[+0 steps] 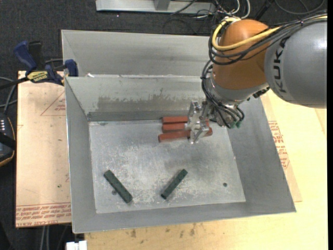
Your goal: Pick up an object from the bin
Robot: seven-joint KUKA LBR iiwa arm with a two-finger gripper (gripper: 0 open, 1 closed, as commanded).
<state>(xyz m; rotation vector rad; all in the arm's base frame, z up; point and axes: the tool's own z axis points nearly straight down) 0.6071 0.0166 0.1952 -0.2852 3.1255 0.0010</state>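
Grey metal bin with a scuffed floor holds five loose things: three red-brown blocks and two dark green bars. The upper, middle and lower red-brown blocks lie side by side near the back wall, right of centre, long axes running left to right. The claw is down over their right ends, covering them; whether it is apart or clamped cannot be told. Well apart, near the front, the left green bar slants down to the right and the right green bar slants up to the right.
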